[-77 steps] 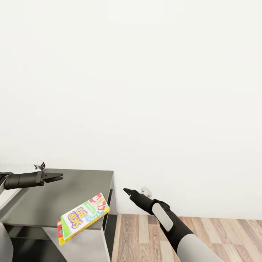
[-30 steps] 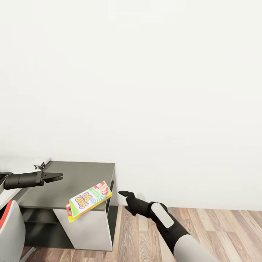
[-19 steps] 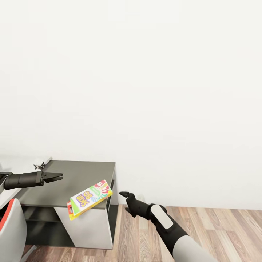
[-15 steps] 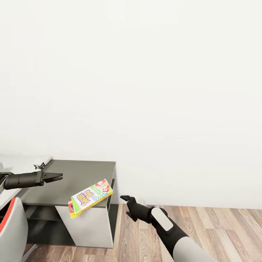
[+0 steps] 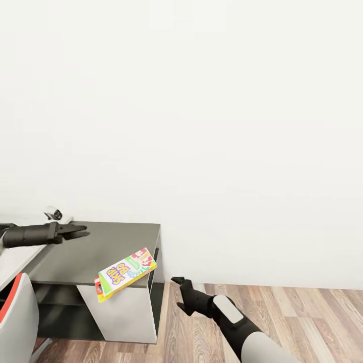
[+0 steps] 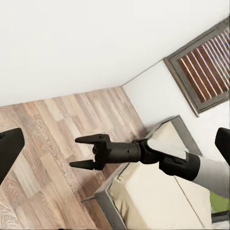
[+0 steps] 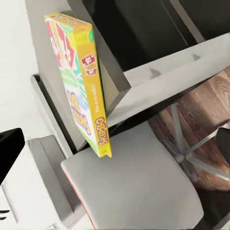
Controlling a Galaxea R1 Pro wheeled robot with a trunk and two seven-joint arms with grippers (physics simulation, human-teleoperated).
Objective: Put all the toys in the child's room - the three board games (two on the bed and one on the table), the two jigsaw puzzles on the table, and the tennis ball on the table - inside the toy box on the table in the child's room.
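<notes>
A SKIP-BO board game (image 5: 125,274) lies tilted on the front corner of the table's dark-grey wing (image 5: 108,242) and overhangs its edge; the right wrist view shows the box (image 7: 81,96) edge-on. My right gripper (image 5: 176,291) hangs open and empty over the floor, right of the table and below the box. The left wrist view shows the same gripper (image 6: 82,152) with its fingers spread. My left gripper (image 5: 83,232) is open above the wing's back left part, apart from the box. The toy box, puzzles and ball are out of view.
A grey chair with a red edge (image 5: 15,312) stands at the table's front left, left of the box. A bare white wall is ahead, wood-plank floor (image 5: 282,312) to the right. The bed (image 6: 158,201) and a window blind (image 6: 206,62) show behind my right arm.
My right gripper has sunk lower and drawn away from the box. The left gripper has risen slightly. The camera has pulled back, showing more floor. The box stays on the table corner.
</notes>
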